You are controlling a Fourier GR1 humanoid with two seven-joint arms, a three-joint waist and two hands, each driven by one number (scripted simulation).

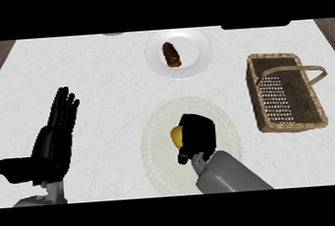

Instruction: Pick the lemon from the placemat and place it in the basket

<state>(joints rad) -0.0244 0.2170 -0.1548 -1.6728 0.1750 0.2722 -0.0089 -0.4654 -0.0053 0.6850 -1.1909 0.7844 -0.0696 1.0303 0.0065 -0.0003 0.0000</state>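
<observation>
While on the placemat (226, 130), right hand (197, 135) cups lemon (177, 136).

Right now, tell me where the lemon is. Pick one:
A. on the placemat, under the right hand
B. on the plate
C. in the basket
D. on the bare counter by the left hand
A: the lemon shows yellow on the placemat, with the right hand curled over it; the basket holds nothing, and the plate carries a brown item.
</observation>
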